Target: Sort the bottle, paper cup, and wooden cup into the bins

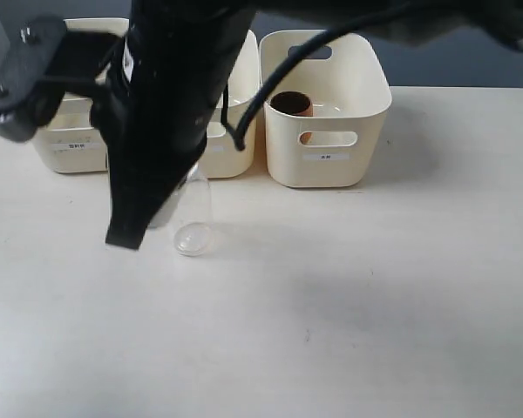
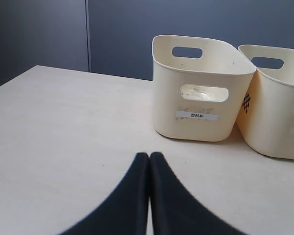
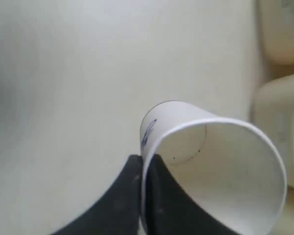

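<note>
Pale cream desk (image 1: 375, 305), left bin (image 1: 70, 157), middle bin (image 1: 228, 155) and right bin (image 1: 283, 161) standing side by side along its far edge.

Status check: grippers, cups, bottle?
Left gripper shut, empty. Right gripper shut on rim of paper cup. Wooden cup in exterior view's rightmost bin. Bottle on table, not yet binned.

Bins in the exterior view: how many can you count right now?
3, side by side: the left bin and the middle bin, both partly hidden behind an arm; the right bin, in full view, with the wooden cup inside.
</note>
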You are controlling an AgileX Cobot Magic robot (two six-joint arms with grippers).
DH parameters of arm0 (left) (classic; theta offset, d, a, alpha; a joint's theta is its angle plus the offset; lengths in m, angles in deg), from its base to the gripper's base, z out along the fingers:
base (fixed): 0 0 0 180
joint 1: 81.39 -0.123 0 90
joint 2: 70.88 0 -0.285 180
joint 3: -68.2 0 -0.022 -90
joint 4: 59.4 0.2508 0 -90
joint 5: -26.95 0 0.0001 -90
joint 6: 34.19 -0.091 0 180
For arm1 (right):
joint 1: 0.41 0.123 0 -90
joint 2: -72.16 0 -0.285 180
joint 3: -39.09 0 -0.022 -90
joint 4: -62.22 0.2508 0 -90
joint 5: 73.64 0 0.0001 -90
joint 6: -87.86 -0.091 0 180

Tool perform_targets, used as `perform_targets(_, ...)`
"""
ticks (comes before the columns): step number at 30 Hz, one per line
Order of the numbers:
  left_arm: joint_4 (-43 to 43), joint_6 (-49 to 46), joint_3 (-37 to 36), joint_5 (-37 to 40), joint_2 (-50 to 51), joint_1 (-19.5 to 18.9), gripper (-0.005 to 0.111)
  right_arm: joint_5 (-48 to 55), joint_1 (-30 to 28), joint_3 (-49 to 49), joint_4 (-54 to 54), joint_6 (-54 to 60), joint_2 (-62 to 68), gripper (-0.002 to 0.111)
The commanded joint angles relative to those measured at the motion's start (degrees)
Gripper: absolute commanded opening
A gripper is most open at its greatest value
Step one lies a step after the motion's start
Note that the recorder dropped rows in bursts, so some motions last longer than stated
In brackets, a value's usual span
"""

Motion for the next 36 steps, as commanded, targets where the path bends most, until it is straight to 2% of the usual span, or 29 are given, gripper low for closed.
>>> perform_targets(1, 0.07, 0.08, 0.23, -0.42, -0.29, 0.2, 0.0, -9.98, -0.77, 0.31, -12.86, -8.69, -3.66, 0.001)
perform_targets(4, 0.07, 0.08, 0.23, -0.42, -0.29, 0.2, 0.0, -15.06, -2.83, 0.31, -19.17, -15.13, -3.77, 0.001)
perform_targets(18, 0.07, 0.08, 0.23, -0.42, -0.29, 0.2, 0.0, -32.03, -16.71, 0.31, -15.19, -19.01, 5.89, 0.001)
perform_targets(24, 0.07, 0.08, 0.23, -0.42, -0.29, 0.2, 0.0, -33.45, -18.74, 4.02, -13.04, -19.4, 13.05, 0.001)
perform_targets(36, 0.07, 0.08, 0.23, -0.42, -0.29, 0.2, 0.0, -30.29, -18.74, 11.3, -13.04, -19.4, 21.47, 0.001)
